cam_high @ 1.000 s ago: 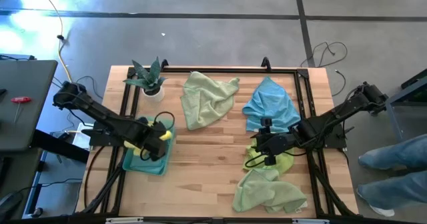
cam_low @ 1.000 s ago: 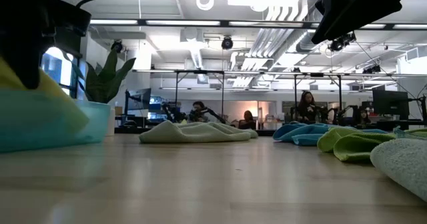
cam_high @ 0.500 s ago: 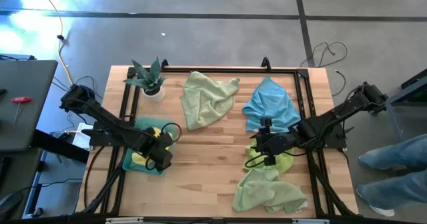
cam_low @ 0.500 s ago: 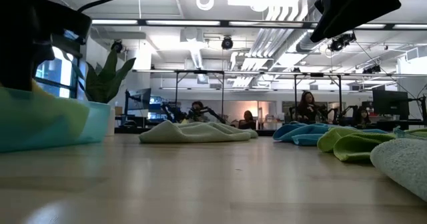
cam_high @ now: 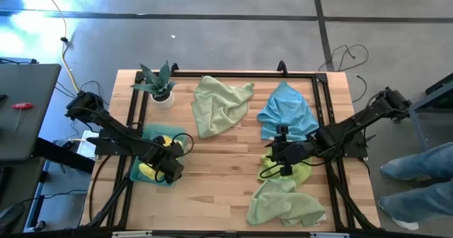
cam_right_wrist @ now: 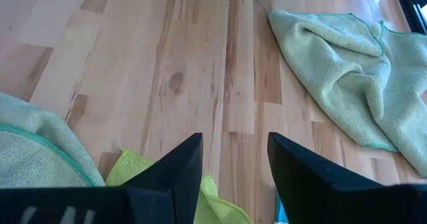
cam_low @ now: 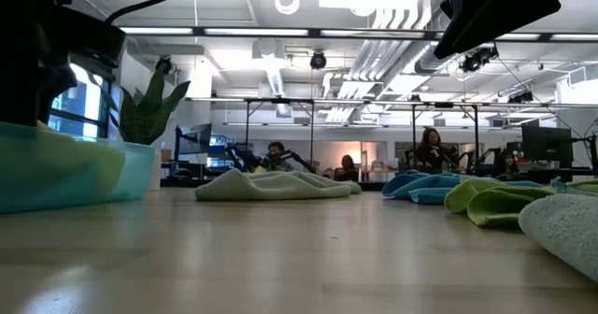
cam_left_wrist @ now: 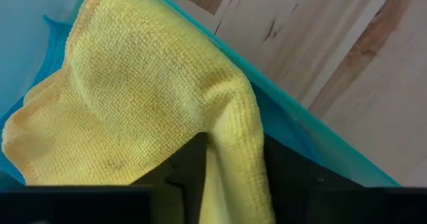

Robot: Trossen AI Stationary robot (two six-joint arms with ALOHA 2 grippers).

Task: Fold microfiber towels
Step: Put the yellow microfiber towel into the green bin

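Left gripper (cam_high: 168, 168) sits low at the left side of the table (cam_high: 219, 174), over the yellow towel (cam_left_wrist: 140, 111), which lies in the teal bin (cam_high: 141, 160). Wrist view: yellow cloth runs between the two dark fingers (cam_left_wrist: 180, 177); jaws part-way apart, cloth draped between them, firm grip cannot be told.

Right gripper (cam_high: 284, 168) hangs mid-right above the lime-green towel (cam_high: 297, 173), jaws spread with bare wood between them, holding nothing.

Pale green towel (cam_high: 219, 105) crumpled at the far centre. Sky blue towel (cam_high: 287, 114) bunched just right of it. A second pale green towel (cam_high: 283, 204) heaped at the near edge. Potted plant (cam_high: 159, 82) at the far left corner.
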